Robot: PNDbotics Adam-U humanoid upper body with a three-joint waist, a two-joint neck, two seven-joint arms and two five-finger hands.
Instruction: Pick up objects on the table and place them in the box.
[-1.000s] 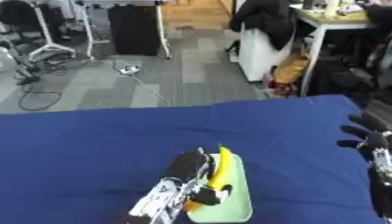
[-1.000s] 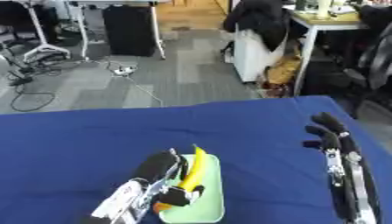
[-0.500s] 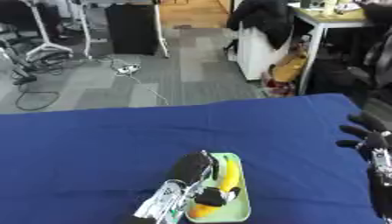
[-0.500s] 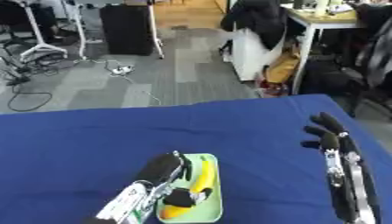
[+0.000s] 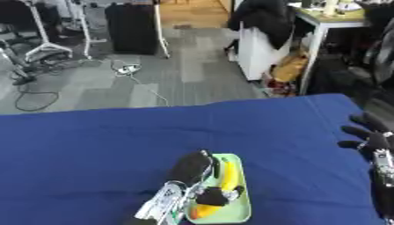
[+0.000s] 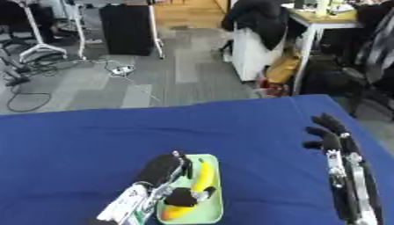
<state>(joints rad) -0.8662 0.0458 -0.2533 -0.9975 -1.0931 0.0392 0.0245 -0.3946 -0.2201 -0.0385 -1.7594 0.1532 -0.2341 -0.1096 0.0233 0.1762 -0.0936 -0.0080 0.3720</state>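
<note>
A pale green box (image 5: pixel 246 197) lies on the blue table near the front edge. A yellow banana (image 5: pixel 229 172) lies lengthwise inside it. My left hand (image 5: pixel 189 168) comes in from the lower left and sits over the box's left side. Its fingers and thumb have opened and let go of the banana. An orange-yellow patch (image 5: pixel 199 212) shows at the box's near end, below the thumb; I cannot tell whether it belongs to the banana. My right hand (image 6: pixel 332 139) is held up above the table at the right with its fingers straight and holds nothing.
The blue cloth (image 5: pixel 92 145) covers the whole table. Beyond the far edge lie an office floor with cables (image 5: pixel 123 70), a white desk (image 5: pixel 327 26) and chairs.
The banana, held tilted up above the box a second ago, has come down flat into it with my left hand still over it. The right hand has not moved.
</note>
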